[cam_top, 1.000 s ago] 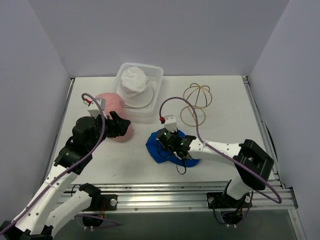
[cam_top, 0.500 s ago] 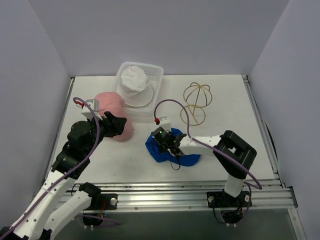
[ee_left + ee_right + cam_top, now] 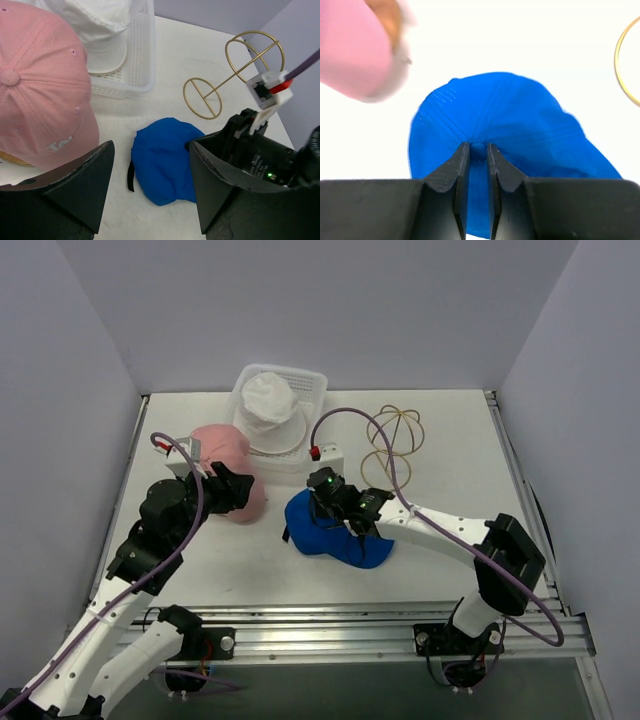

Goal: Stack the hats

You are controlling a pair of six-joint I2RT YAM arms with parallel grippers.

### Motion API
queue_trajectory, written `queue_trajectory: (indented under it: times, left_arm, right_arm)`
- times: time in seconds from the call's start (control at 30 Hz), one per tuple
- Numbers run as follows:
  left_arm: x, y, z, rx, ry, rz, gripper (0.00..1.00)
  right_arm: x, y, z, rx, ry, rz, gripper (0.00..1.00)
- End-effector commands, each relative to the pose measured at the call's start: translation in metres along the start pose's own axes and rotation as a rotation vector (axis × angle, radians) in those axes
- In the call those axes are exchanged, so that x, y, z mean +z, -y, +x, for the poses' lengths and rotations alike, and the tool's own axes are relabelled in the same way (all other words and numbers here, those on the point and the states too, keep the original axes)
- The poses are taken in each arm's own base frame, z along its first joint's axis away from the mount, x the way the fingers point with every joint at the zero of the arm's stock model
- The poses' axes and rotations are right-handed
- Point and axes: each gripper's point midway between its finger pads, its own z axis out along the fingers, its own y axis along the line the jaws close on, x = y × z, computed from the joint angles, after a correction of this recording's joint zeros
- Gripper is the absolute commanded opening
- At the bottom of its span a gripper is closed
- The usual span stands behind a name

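Hats are sitting in three places. The royal blue cap (image 3: 335,537) is lying near the middle of the table (image 3: 200,560), in front of the white mesh basket (image 3: 316,392) and just to the right of the pink cap (image 3: 226,452), with a small gap between the two. The right gripper (image 3: 477,148) is pinching the small button at the top of the blue crown, and both fingers are pressing tightly on it. Whether this cap is resting on the table or hanging a little above it, I cannot tell.

The pink cap is sitting crown up at the left, close to the front left corner of the basket. The left gripper (image 3: 150,148) is hovering over the near right side of this cap, with its fingers spread wide and holding nothing.

The off-white floppy hat (image 3: 268,403) is resting inside the basket at the far side of the table. The gold wire frame (image 3: 235,75) is standing to the right of the basket, apart from all three hats.
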Motion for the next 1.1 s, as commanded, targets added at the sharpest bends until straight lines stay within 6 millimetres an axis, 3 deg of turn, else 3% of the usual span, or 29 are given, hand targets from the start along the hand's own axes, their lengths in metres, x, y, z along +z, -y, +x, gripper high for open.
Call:
queue_trajectory:
  times: [0.0,0.53,0.77,1.07]
  left_arm:
    - [0.002,0.007,-0.012,-0.006,0.038,0.016,0.70]
    - [0.008,0.000,0.007,0.003,-0.039,-0.011,0.70]
    - [-0.002,0.000,0.004,-0.046,-0.045,-0.029,0.70]
    - [-0.005,0.012,0.008,-0.112,-0.108,0.017,0.70]
  right_arm:
    - [-0.015,0.005,-0.006,-0.025,-0.020,-0.019,0.00]
    - [-0.047,0.000,-0.042,-0.024,0.034,-0.060,0.00]
    - [-0.086,-0.003,-0.086,0.033,0.157,-0.115,0.00]
    - [-0.123,-0.013,-0.123,0.065,0.246,-0.196,0.00]
